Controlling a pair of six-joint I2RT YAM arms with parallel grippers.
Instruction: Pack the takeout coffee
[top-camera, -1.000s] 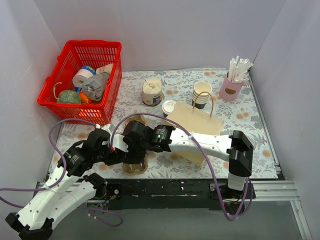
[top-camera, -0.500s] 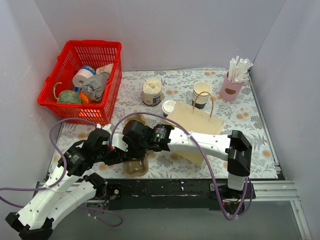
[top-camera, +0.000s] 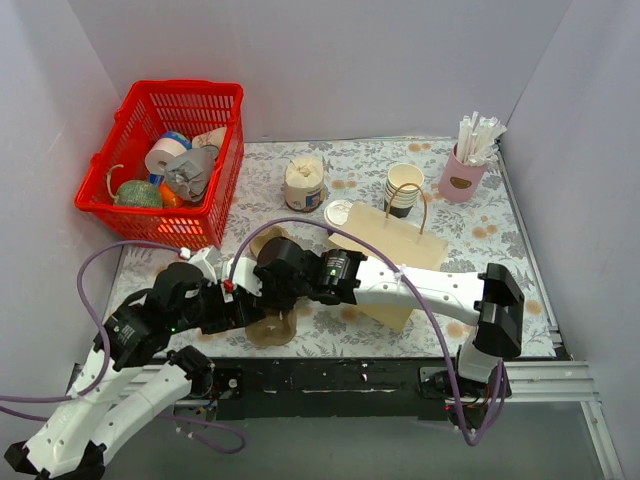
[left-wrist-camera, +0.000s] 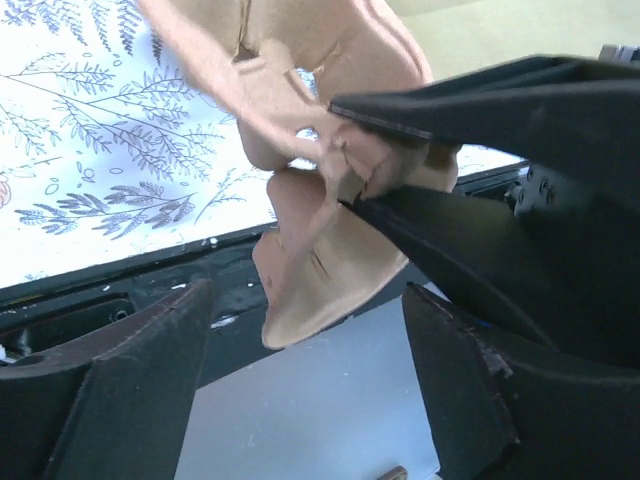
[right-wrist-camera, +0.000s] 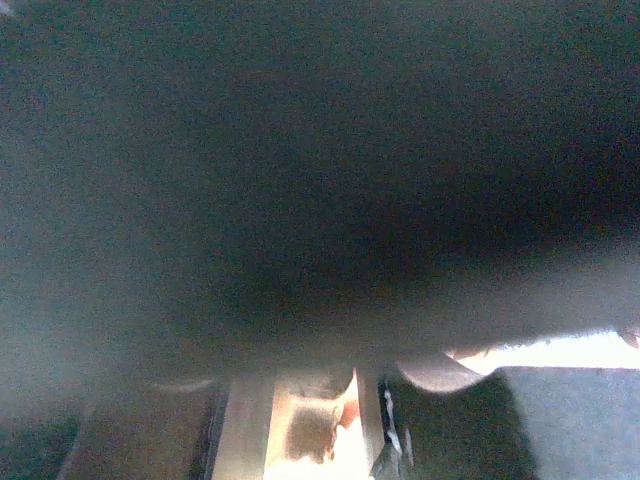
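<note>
Plainly, left jaws: left gripper (left-wrist-camera: 305, 290) is held wide, flanking the cup carrier (left-wrist-camera: 340, 260).
Right jaws: right gripper (left-wrist-camera: 345, 150) is pinched onto the carrier.
Around: takeout coffee (top-camera: 339, 213) is stood behind the paper bag (top-camera: 390, 255), near stacked cups (top-camera: 404, 188).
Arms: both are stretched low, meeting at the carrier.
Right wrist: mostly dark blur is shown.

Both arms shift, 1 to each side.
The left gripper (top-camera: 238, 305) rises a little, the right arm (top-camera: 430, 290) swings its elbow out right and nearer, and the cup carrier (top-camera: 268, 328) between them turns slightly.
</note>
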